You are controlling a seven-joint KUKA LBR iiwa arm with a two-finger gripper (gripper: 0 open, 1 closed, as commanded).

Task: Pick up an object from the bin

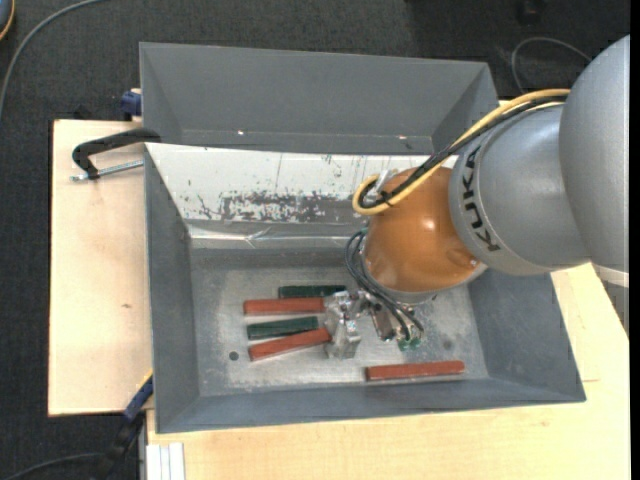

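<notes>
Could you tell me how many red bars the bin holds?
3 red bars: upper and lower in the left cluster, one alone front right. The arm may hide more.

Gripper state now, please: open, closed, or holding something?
Gripper: cannot be told; it sits at the right ends of a red bar and a green bar.

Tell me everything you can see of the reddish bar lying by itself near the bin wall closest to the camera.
The reddish bar is a long, narrow, flat stick, brownish red and matte; its material is unclear. It lies flat on the bin floor, almost parallel to the near wall, its right end slightly further from that wall. It lies apart from the other red and green bars to its left. The gripper is up and to its left, not touching it.
</notes>
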